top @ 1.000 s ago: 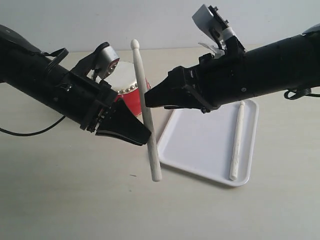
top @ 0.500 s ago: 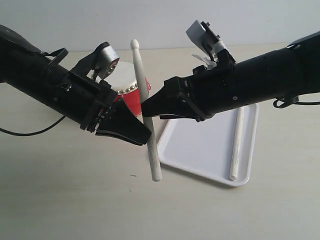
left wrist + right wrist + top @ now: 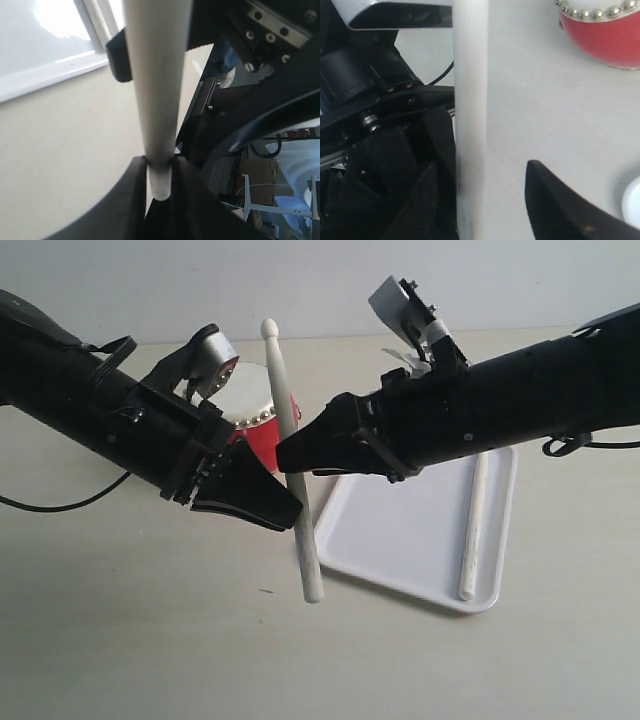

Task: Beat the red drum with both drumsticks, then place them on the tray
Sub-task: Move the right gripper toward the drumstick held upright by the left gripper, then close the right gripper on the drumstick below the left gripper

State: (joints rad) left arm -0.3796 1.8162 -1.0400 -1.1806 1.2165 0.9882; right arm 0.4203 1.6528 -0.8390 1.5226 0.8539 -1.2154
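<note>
My left gripper [image 3: 290, 512] [image 3: 159, 167] is shut on one drumstick [image 3: 290, 440] [image 3: 155, 75], holding it nearly upright above the table, rounded tip up. My right gripper [image 3: 285, 458] [image 3: 482, 167] has come in from the right and stands open. The same drumstick [image 3: 470, 100] lies between its jaws, close against one finger, with a wide gap to the other. The red drum [image 3: 262, 440] [image 3: 605, 40] stands behind the stick, partly hidden by the left arm. The second drumstick [image 3: 473, 525] [image 3: 100, 20] lies along the right side of the white tray [image 3: 400, 530] [image 3: 45, 45].
A black cable [image 3: 60, 505] trails from the left arm over the table. The right arm stretches above the tray's far part. The two grippers' tips nearly meet at the held stick.
The right gripper has moved slightly down and left at the held drumstick. The left arm and its stick have stayed still.
</note>
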